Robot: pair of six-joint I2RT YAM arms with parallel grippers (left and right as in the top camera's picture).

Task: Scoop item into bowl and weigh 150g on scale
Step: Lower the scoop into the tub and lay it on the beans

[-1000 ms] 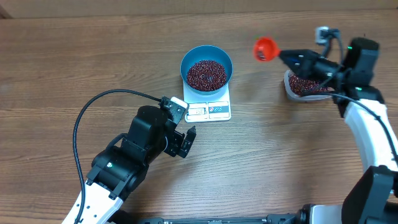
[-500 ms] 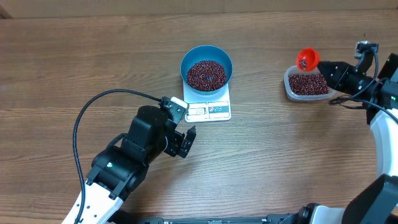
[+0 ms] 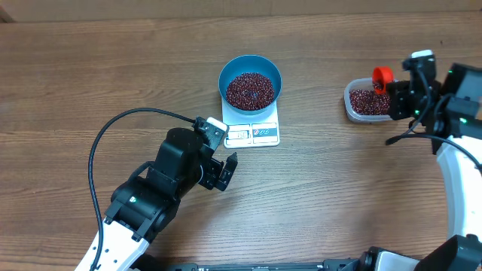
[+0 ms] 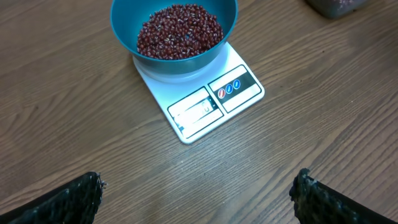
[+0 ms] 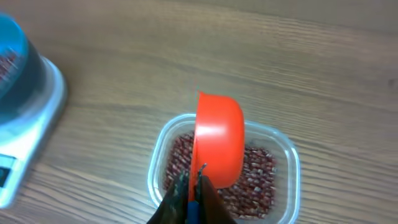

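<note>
One risk: steep dip flicks beans (image 5: pixel 258 173) out of tub (image 5: pixel 293 163) | right gripper (image 5: pixel 194 186) clamped on scoop (image 5: pixel 219 140) above it | left gripper (image 4: pixel 199 190) spread wide, empty

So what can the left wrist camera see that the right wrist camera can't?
Only the left wrist camera: the whole heap of beans in the blue bowl, the scale with its screen and buttons, and the left gripper, wide open.
Only the right wrist camera: the red scoop over the tub, its handle pinched in the shut right gripper.
Both: the wooden table, plus the bowl and scale, though the right wrist view catches just their edge.
</note>
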